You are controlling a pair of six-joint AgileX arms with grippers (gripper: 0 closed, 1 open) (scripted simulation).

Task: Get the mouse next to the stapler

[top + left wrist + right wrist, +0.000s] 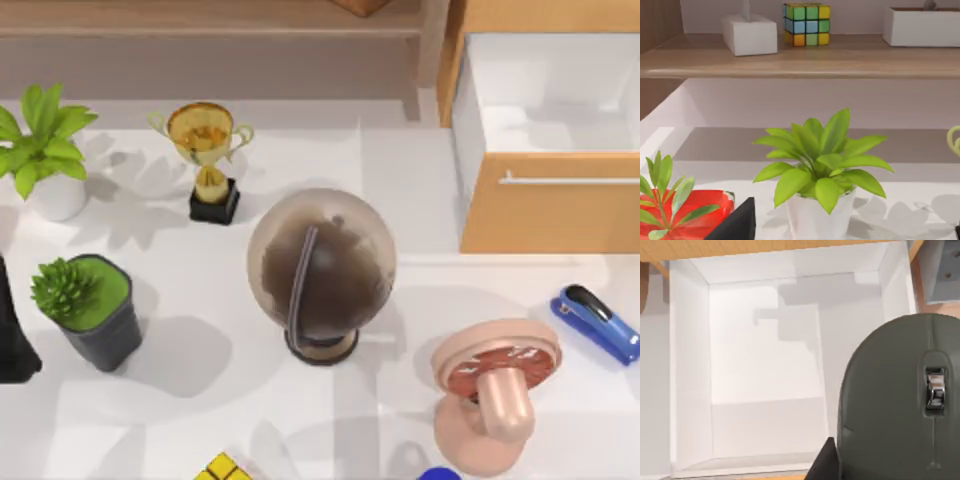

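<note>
The stapler (597,322) lies flat on the white table (200,420) near the right edge, bright blue with its black rounded end toward the table's middle, just in front of the wooden drawer front (550,200) with its pale handle bar. The drawer (480,100) stands pulled open at the top right, white inside.

Over on the right wrist view, the mouse (900,405) looms large and close, a dark grey dome with a shiny scroll wheel (935,389), sitting above the open white drawer interior (760,370). A dark sliver beside the mouse's edge is probably one finger (822,462) of the right gripper, so the mouse looks carried, though I cannot tell for sure how the jaws stand around it.

The left wrist view looks across at a leafy plant in a white pot (820,165), with a red pot (695,215) nearer by and a black wedge at the lower edge. Whether the left gripper is released or clenched cannot be told. Behind, a wooden shelf (800,60) carries a Rubik's cube (806,23) between two white boxes.

Across the table's middle: a brown globe (322,270), a gold trophy (205,150) behind it, a spiky succulent in a dark pot (85,310) to the left, and a pink desk fan (495,385) just left of the stapler.
</note>
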